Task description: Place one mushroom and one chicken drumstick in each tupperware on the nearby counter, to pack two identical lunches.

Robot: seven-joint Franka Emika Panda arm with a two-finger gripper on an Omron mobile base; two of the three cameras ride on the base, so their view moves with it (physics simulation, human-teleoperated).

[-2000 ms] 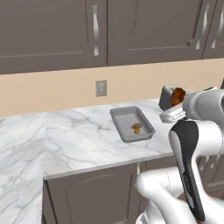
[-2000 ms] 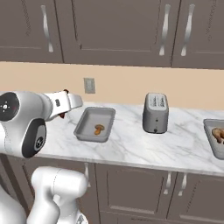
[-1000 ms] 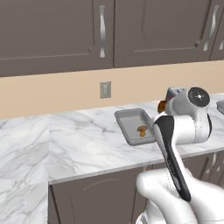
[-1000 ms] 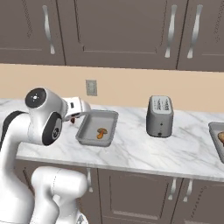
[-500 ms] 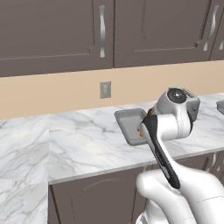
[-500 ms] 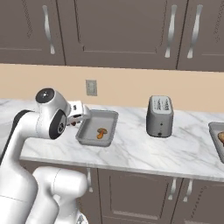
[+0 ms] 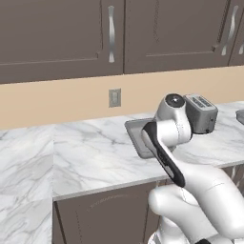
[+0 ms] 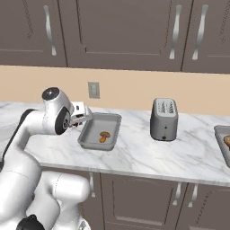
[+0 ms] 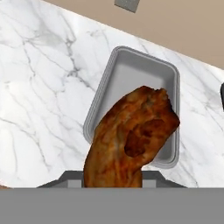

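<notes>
Gripper: you see it [image 8: 88, 117] at the left of the right base view, at the near-left rim of a tupperware; its fingers appear pinched on a chicken drumstick, though the tips themselves are hidden behind the meat.
Chicken drumstick: it [image 9: 131, 138] fills the lower centre of the hand view, reddish-brown, hanging over the tray.
Tupperware: the grey tray [image 8: 113, 120] sits centre-left of the right base view on the counter [image 8: 134, 155]; in the left base view you catch its rim [image 7: 135, 127] at centre, behind the arm.
Mushroom: a small tan lump [image 8: 104, 136] lies inside that tray.
Second tupperware: its edge [image 8: 222, 137] shows at the far right.
Toaster: it [image 8: 164, 118] stands upright between the two trays.
</notes>
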